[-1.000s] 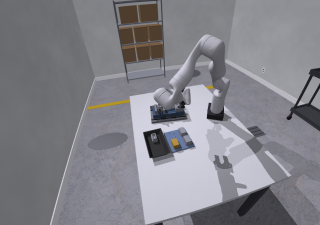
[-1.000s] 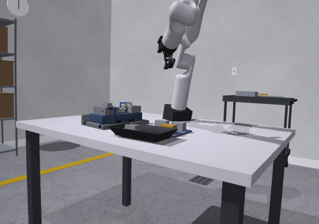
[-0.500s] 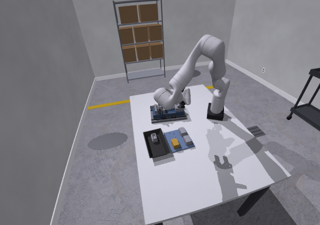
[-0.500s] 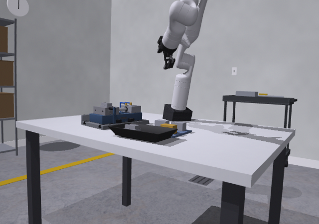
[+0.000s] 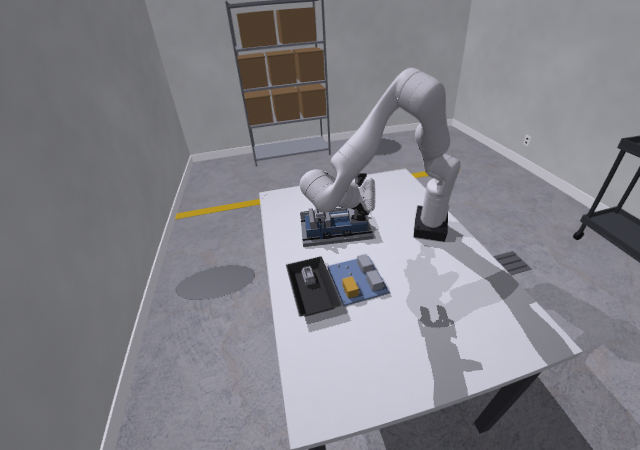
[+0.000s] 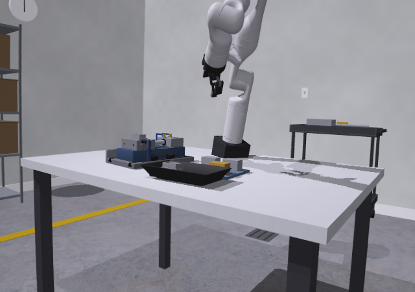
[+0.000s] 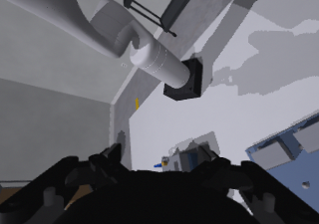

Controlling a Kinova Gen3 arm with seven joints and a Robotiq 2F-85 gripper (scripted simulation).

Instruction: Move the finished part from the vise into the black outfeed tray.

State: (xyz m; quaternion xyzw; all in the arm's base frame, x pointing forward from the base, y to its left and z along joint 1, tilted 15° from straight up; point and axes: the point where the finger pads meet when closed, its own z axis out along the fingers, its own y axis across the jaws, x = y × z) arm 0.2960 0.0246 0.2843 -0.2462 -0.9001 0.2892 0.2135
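While the shelf (image 5: pixel 229 47) of brown boxes stands against the far wall at left, the vise (image 6: pixel 133 153) sits on the white table (image 6: pixel 100 178) with the part (image 6: pixel 137 137) clamped in it, a grey block at the vise's left end; in front of it lies the black tray (image 6: pixel 187 174), one grey block (image 5: pixel 308 275) already inside near its far end; just right of the tray a blue plate (image 5: pixel 336 272) carries a yellow block (image 5: pixel 352 286) and two grey ones; above the vise hangs the gripper (image 6: pixel 216 88), well clear of it, fingers spread wide and holding nothing; further right the arm's black base (image 6: pixel 219 151) stands on the table; a dark cart (image 6: pixel 334 128) waits by the wall.
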